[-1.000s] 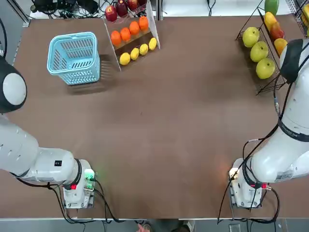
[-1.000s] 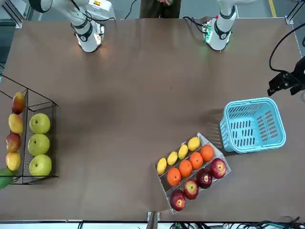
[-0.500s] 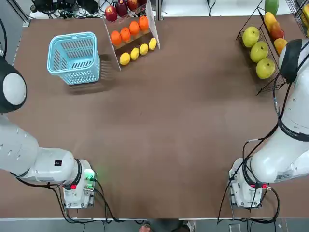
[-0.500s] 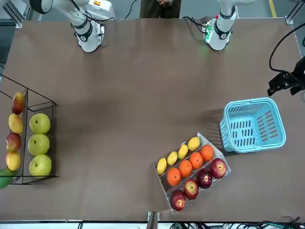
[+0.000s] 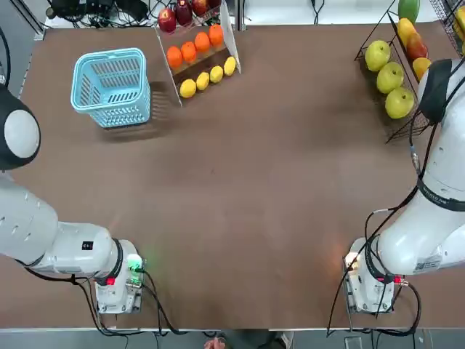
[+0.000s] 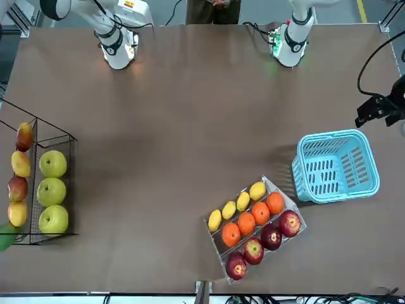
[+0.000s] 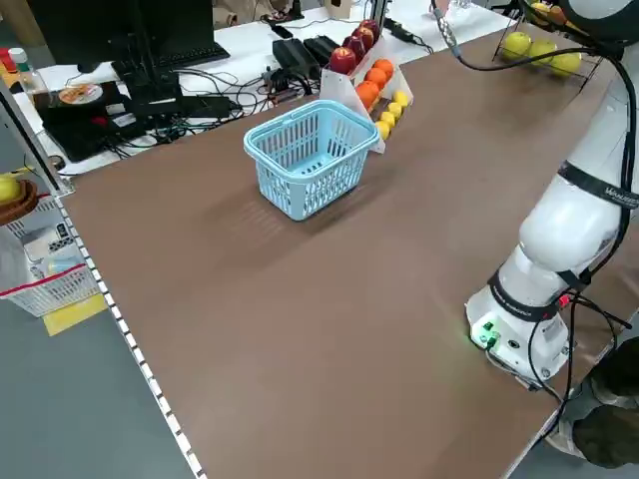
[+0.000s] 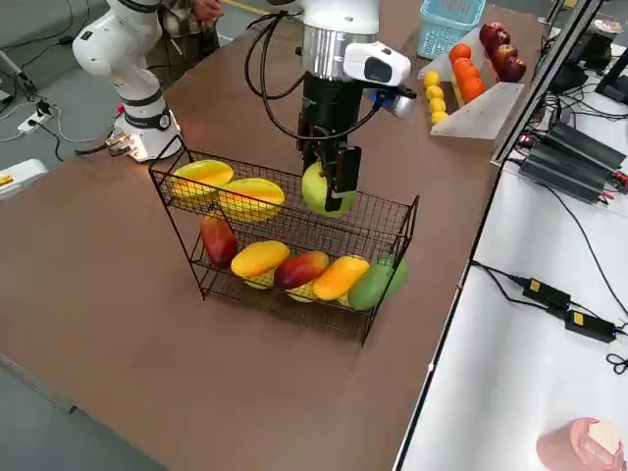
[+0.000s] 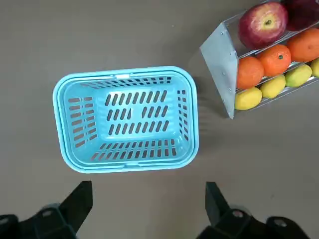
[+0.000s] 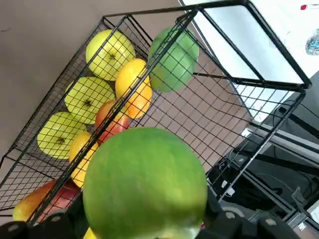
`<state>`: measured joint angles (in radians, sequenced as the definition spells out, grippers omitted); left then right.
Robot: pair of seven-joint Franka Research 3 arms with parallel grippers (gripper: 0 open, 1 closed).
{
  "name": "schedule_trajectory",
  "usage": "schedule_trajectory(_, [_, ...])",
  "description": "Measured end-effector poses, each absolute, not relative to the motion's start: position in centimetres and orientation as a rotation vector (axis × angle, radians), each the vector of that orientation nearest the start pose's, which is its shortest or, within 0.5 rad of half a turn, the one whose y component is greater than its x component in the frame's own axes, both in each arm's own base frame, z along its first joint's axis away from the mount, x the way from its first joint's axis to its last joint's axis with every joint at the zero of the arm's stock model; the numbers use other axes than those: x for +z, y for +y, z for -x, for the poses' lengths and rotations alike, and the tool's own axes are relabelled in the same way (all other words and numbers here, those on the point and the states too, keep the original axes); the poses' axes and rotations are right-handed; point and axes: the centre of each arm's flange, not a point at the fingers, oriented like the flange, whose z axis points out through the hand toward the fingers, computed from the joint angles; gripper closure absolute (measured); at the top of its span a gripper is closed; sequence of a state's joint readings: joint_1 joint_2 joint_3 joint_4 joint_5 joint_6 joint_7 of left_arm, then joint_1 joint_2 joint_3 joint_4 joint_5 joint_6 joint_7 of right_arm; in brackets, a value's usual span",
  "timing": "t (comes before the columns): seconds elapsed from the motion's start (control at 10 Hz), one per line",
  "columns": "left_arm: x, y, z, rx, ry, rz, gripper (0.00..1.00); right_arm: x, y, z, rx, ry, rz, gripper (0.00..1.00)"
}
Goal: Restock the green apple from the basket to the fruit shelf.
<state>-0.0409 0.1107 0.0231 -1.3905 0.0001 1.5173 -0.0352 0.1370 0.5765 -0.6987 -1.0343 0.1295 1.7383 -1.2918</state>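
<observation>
Right side view: green apple (image 8: pixel 327 189) clamped in the right gripper (image 8: pixel 334 188), above the fruit shelf (image 8: pixel 285 235).

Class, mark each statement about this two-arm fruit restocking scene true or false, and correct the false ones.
1. The basket still holds fruit. False: it is empty.
2. The right gripper holds the green apple. True.
3. That apple rests on the table. False: it hangs at the fruit shelf.
4. The left gripper is open near the basket. True.
5. Three yellow-green apples sit in a row on the shelf. True.
</observation>
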Motion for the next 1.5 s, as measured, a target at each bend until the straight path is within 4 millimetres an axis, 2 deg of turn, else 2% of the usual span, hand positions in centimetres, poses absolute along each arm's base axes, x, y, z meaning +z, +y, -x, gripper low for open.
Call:
schedule_trajectory(0.2, [64.2,-1.1,-58.4,-0.034,-0.027,3.139,0.0,58.6,-22.4,-67.4,0.031,-1.391,3.18,0.1])
schedule_trajectory(0.3, [64.2,-1.1,-58.5,-0.035,-0.027,3.139,0.0,58.7,-22.3,-67.5,0.027,-1.383,3.184,0.0])
schedule_trajectory(0.9, [64.2,-1.1,-58.5,-0.043,-0.027,3.139,0.0,58.5,-22.0,-67.0,0.074,-1.308,3.176,0.0])
schedule_trajectory(1.1, [64.2,-1.1,-58.5,-0.044,-0.027,3.139,0.0,58.4,-21.9,-66.6,0.105,-1.227,3.18,0.0])
schedule_trajectory(1.3, [64.2,-1.1,-58.5,-0.045,-0.027,3.139,0.0,59.3,-21.5,-66.2,0.11,-1.177,3.184,0.0])
schedule_trajectory(1.5, [64.3,-1.1,-58.5,-0.045,-0.027,3.139,0.0,61.3,-20.4,-65.5,0.09,-1.153,3.184,0.0])
